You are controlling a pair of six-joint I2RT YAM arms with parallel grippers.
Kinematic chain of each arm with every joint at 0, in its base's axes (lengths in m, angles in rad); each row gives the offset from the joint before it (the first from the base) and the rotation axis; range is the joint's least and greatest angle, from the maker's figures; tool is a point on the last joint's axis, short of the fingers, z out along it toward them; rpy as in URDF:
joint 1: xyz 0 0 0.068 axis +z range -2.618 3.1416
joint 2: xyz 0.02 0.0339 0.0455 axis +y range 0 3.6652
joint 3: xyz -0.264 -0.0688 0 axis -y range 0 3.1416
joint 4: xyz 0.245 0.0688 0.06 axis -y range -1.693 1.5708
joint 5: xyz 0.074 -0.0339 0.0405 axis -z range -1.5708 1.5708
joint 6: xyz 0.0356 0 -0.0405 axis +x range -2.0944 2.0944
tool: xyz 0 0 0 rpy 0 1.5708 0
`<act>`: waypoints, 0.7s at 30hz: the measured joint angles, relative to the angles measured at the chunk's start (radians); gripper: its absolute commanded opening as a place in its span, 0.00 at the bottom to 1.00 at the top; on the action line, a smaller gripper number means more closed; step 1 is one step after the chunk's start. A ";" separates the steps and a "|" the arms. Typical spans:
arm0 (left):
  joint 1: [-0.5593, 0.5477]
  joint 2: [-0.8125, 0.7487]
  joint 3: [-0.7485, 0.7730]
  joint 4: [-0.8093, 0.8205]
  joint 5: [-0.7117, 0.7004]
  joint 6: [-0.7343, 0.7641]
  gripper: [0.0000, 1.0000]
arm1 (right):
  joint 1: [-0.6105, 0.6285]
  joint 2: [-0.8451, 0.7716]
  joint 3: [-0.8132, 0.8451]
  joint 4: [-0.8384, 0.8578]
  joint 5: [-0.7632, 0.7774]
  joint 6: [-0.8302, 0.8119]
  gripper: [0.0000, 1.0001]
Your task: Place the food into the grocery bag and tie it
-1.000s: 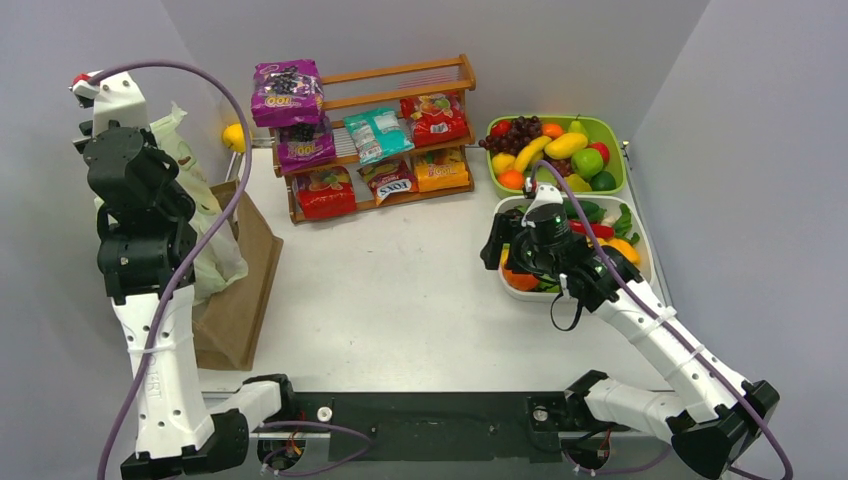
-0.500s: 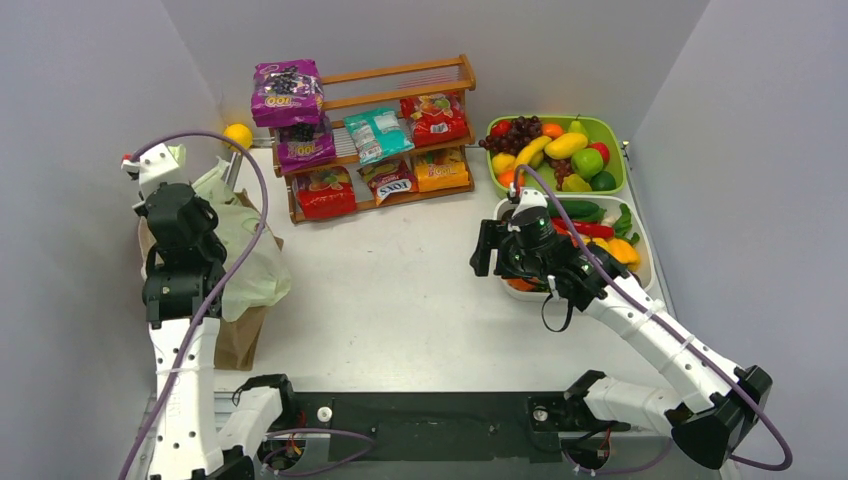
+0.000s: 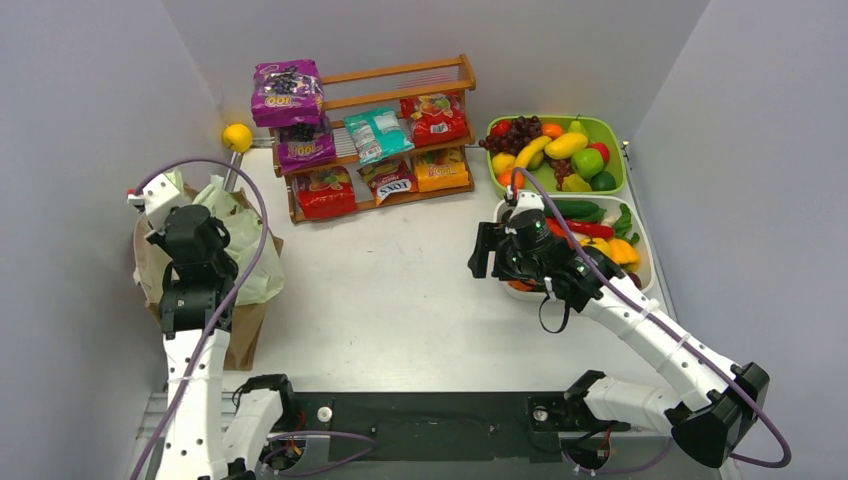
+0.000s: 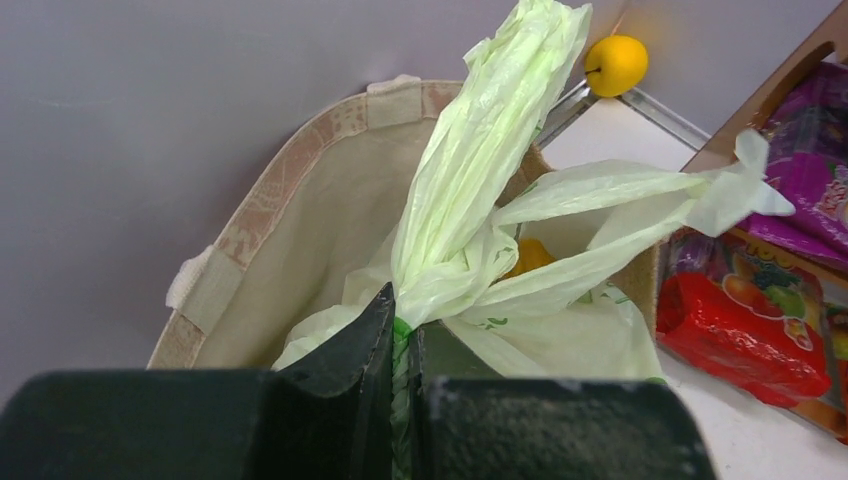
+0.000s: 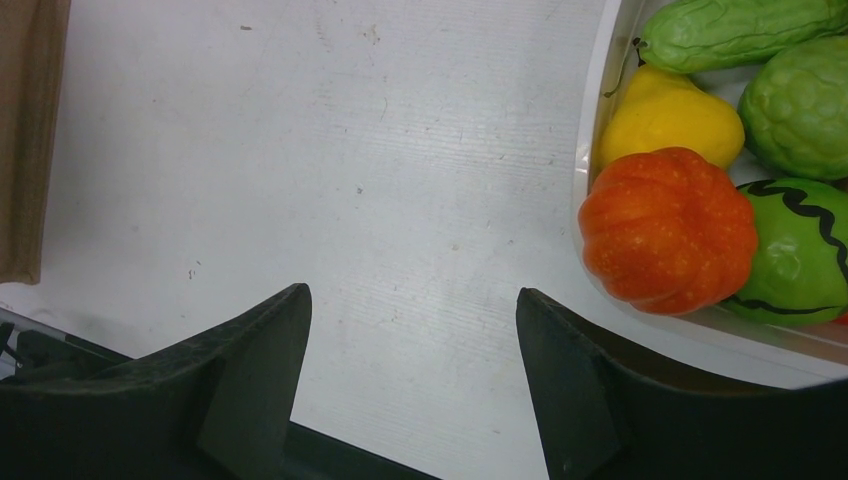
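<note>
The pale green grocery bag (image 3: 240,235) (image 4: 480,150) sits in the mouth of a brown bag (image 3: 245,335) (image 4: 290,200). My left gripper (image 3: 192,218) (image 4: 405,320) is shut on its twisted handle. Something orange (image 4: 530,255) shows through the bag's opening. My right gripper (image 3: 490,255) (image 5: 410,300) hangs open over bare table, empty, just left of a white tray (image 5: 597,110). In that tray lie food toys: an orange pumpkin (image 5: 665,230), a yellow pear (image 5: 670,120) and green pieces. Snack packets (image 3: 390,180) fill a wooden rack.
A green tray (image 3: 618,135) of toy fruit stands at the back right, behind the white tray (image 3: 648,262). A yellow toy fruit sits in the back left corner. Grey walls close in the left, back and right sides.
My left arm has come down from high up, lowering the grocery bag onto the brown bag. My right gripper has barely moved, still open.
</note>
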 measured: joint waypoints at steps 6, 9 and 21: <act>0.016 0.033 -0.071 -0.006 -0.050 -0.062 0.70 | 0.000 0.000 -0.024 0.006 0.000 0.004 0.71; 0.023 0.064 -0.066 -0.030 -0.048 -0.098 0.74 | 0.000 -0.001 -0.036 0.008 0.001 0.004 0.71; 0.000 0.046 0.248 -0.193 0.101 -0.114 0.72 | 0.002 0.008 -0.041 0.025 0.006 0.004 0.71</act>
